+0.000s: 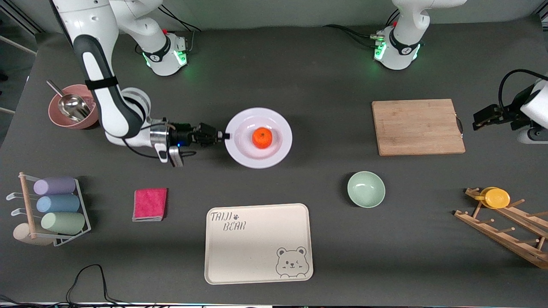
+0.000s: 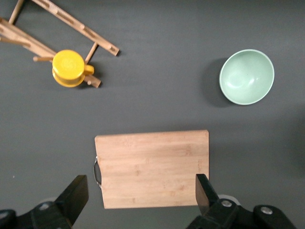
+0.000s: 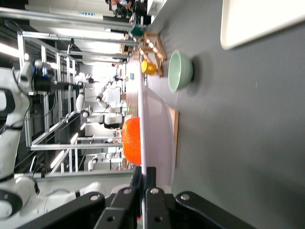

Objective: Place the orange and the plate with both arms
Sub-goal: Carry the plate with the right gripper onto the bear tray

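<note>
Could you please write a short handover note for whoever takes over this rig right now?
Right claw: shut on the rim of the plate, at the edge toward the right arm's end.
Left claw: open, holding nothing, waiting above the cutting board.
Orange: sits in the plate's middle.
Done: orange on plate, plate gripped.
Left: probably setting the plate at its destination and letting go.

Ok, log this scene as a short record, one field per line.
orange: on the plate, at its middle
plate: held by its rim, lifted off the table in the right wrist view
right gripper: shut on the plate's rim at the edge toward the right arm's end
left gripper: open, over the cutting board, waiting
cutting board: on the table toward the left arm's end
bowl: nearer the front camera than the cutting board
</note>
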Available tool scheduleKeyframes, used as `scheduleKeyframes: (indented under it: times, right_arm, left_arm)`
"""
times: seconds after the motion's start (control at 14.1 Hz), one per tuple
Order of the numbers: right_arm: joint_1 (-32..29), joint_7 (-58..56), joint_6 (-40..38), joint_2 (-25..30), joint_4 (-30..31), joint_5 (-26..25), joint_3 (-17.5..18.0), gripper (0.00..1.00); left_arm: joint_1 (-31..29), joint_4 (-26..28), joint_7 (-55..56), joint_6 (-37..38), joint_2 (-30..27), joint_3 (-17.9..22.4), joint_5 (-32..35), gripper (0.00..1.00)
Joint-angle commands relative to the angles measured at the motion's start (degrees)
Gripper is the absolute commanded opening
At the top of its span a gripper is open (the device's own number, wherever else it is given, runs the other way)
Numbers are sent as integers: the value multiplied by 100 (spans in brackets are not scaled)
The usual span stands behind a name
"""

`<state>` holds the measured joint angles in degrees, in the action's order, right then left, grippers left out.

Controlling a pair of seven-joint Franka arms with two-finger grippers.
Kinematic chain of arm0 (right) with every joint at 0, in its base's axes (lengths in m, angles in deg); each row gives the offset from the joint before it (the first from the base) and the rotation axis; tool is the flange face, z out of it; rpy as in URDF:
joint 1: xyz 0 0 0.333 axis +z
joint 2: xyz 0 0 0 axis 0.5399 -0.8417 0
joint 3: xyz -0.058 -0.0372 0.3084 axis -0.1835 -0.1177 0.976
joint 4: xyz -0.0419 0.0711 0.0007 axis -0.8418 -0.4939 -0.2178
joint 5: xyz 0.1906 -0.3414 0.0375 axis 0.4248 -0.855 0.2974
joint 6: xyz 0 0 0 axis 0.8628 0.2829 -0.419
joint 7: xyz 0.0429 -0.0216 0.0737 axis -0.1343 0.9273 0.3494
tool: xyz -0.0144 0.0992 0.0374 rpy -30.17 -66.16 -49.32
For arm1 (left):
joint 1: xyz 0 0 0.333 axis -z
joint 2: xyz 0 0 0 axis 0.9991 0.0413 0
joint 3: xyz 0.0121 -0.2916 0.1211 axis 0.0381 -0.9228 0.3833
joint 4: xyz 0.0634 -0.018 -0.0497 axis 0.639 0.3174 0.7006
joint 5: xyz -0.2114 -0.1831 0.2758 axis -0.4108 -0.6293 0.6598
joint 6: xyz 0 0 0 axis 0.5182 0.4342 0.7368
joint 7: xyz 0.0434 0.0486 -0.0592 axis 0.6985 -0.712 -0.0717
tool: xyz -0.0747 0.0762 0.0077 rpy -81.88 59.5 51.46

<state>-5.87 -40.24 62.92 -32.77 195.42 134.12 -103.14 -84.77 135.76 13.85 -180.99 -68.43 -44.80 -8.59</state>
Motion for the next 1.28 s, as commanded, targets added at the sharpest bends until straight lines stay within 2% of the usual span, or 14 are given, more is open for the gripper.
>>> scheduleKeyframes:
  times: [0.0,0.07,0.36,0.57,0.78,1.21]
  right_arm:
    - [-272,680,-166,-1248,-1822,63,24,0]
    - [-351,891,-175,-1573,-2359,81,24,0]
    - [-466,1752,-158,-2883,-4477,862,24,0]
    - [-589,1904,70,-3762,-5683,924,24,0]
    - [-607,1659,482,-4239,-6037,925,50,0]
    - [-642,1113,712,-4723,-6038,933,76,0]
  left_arm:
    - [-31,-194,-52,-159,237,82,-48,100]
    - [-75,-186,-44,-326,289,82,-74,100]
    - [-5,-335,394,-407,307,38,-49,100]
    - [-154,-562,247,-329,316,73,-48,100]
    - [-49,-704,299,-240,290,30,-13,100]
    - [-128,-713,308,-170,299,65,-92,100]
